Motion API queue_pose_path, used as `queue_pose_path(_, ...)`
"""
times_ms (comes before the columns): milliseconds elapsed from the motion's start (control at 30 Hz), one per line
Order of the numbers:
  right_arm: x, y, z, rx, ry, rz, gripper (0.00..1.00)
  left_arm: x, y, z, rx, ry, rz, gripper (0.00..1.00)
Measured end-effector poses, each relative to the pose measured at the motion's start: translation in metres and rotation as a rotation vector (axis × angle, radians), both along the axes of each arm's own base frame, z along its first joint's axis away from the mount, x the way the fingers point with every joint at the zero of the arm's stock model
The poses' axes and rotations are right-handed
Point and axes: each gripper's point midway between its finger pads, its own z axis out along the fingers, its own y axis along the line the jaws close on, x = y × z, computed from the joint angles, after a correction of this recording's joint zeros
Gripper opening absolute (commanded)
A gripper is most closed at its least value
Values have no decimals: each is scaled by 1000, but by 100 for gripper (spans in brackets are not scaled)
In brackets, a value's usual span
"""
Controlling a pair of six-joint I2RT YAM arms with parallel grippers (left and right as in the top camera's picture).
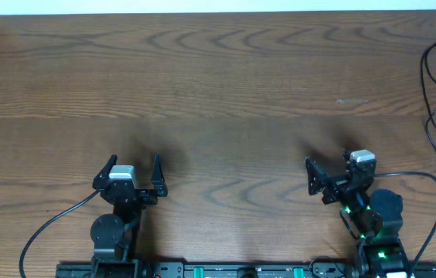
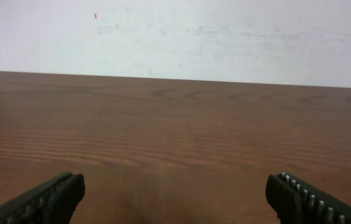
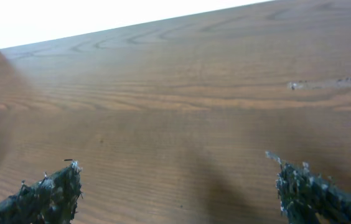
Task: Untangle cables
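Your left gripper (image 1: 134, 164) and right gripper (image 1: 328, 171) both stand with jaws wide apart and empty; the only thin black cable (image 1: 424, 69) loops at the table's (image 1: 218, 93) far right edge, partly out of view; reach there with the right arm, low, and pinch one strand.

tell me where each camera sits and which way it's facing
overhead: above the table, looking straight down; left gripper and right gripper open at the bottom.
left wrist: behind the left fingers, seen in the bottom corners, looking across the table to the wall.
right wrist: behind the right fingers, tilted, looking across the table.
shared: both wrist views reach the table's far edge.
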Motion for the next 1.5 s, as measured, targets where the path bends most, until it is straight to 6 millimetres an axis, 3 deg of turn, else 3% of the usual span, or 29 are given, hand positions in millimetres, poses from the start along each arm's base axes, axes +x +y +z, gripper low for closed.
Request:
queue_pose_path(267,-14,-9,12,-7,-52,-41,99,0,0,0,0,0,0,98)
queue_pose_path(367,-14,-14,33,-9,-146,-67,99,0,0,0,0,0,-1,98)
queue_pose_path(467,-15,-18,42,-23,-189,-90,99,0,0,0,0,0,-1,98)
queue_pose_path(1133,-10,-57,40,-204,-212,-258,99,0,0,0,0,0,0,98)
queue_pose_path(1500,-11,-57,50,-206,-258,-260,99,0,0,0,0,0,0,98)
